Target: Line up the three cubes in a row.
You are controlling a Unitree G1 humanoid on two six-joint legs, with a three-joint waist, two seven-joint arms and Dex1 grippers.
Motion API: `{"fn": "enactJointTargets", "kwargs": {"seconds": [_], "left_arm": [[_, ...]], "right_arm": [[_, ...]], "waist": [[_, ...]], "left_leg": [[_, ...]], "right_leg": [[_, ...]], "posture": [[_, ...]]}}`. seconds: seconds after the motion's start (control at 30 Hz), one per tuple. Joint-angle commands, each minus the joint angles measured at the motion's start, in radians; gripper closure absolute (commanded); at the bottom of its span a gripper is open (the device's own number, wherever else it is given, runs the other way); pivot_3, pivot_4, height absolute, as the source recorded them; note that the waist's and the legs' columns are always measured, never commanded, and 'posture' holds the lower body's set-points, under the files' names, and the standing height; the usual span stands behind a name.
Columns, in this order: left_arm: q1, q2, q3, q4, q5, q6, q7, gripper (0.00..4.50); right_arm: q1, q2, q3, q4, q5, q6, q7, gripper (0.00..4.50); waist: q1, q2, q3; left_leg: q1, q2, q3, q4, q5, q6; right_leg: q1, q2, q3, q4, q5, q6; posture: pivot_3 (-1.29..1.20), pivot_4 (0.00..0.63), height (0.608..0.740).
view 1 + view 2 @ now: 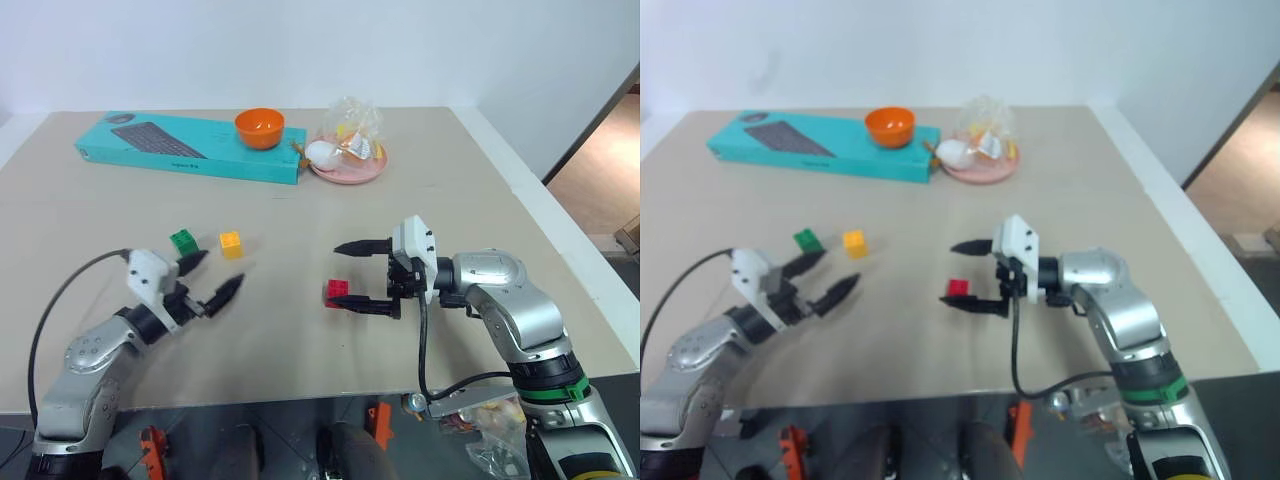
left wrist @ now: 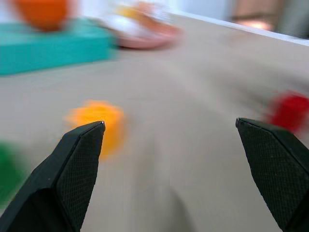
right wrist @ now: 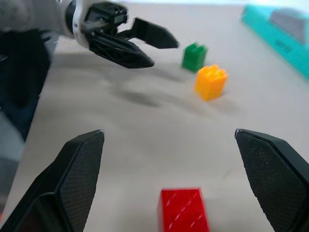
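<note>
So the red cube (image 1: 337,291) is sat on the table (image 1: 300,215) right at the right gripper (image 1: 348,275), just by the tip of its lower finger and roughly under the gap; it's not being held, since the fingers are spread wide with nothing between them. In the right wrist view the red cube (image 3: 184,210) is seen low down between the two black fingers (image 3: 72,179), clear of both, resting on the table. The green cube (image 1: 183,240) and the yellow cube (image 1: 231,243) are parked next to each other further over on the robot's left, close together but not touching as far as can be told, and well apart from the red one. The left gripper (image 1: 210,277) is found just in front of that pair, its fingers also wide apart and empty, with one fingertip just beside the green cube. In the left wrist view the yellow cube (image 2: 96,123) is seen blurred just past one finger (image 2: 67,179), and the red one (image 2: 289,111) off by the other finger. An orange bowl (image 1: 260,127) is perched on a teal keyboard box (image 1: 180,150) at the far side, beside a pink plate (image 1: 350,165) with bagged stuff.
</note>
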Motion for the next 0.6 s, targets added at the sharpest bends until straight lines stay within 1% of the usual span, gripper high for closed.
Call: {"fn": "enactJointTargets", "kwargs": {"seconds": [0.03, 0.13, 0.3, 0.47, 0.6], "left_arm": [[-0.061, 0.003, 0.076, 0.064, 0.031, -0.032, 0.082, 0.0], [-0.145, 0.068, 0.094, 0.22, 0.034, -0.073, -0.003, 0.0], [-0.273, 0.161, 0.071, 0.442, 0.028, -0.103, -0.169, 0.0], [-0.407, 0.217, 0.026, 0.669, 0.06, -0.12, -0.313, 0.0], [-0.506, 0.238, -0.02, 0.838, 0.109, -0.154, -0.407, 0.0]], "right_arm": [[-0.001, 0.017, -0.025, -0.053, 0.005, -0.011, -0.058, 0.02], [-0.007, 0.037, -0.01, -0.048, -0.01, -0.024, -0.094, 0.02], [-0.006, 0.048, 0.007, -0.047, -0.031, -0.045, -0.117, 0.02], [0.004, 0.035, -0.001, -0.053, -0.048, -0.055, -0.135, 0.02], [0.014, 0.024, -0.007, -0.063, -0.054, -0.055, -0.143, 0.02]], "waist": [[0.0, 0.0, 0.0], [0.0, 0.0, 0.0], [0.0, 0.0, 0.0], [0.0, 0.0, 0.0], [0.0, 0.0, 0.0]], "left_leg": [[0.0, 0.0, 0.0, 0.0, 0.0, 0.0], [0.0, -0.002, 0.0, 0.0, 0.001, -0.001], [-0.001, -0.003, 0.001, 0.0, 0.001, -0.001], [-0.002, -0.003, 0.002, 0.0, 0.001, -0.001], [-0.002, -0.004, 0.002, 0.0, 0.001, -0.001]], "right_leg": [[0.0, 0.0, 0.0, 0.0, 0.0, 0.0], [0.0, 0.001, -0.001, 0.0, 0.001, -0.001], [-0.001, 0.002, -0.001, 0.0, 0.001, -0.001], [-0.001, 0.002, -0.001, 0.0, 0.001, -0.001], [-0.001, 0.002, -0.001, 0.0, 0.001, 0.0]], "posture": [[0.0, 0.15, 0.74], [0.0, 0.15, 0.74], [0.0, 0.15, 0.74], [0.0, 0.15, 0.74], [0.0, 0.15, 0.74]]}}
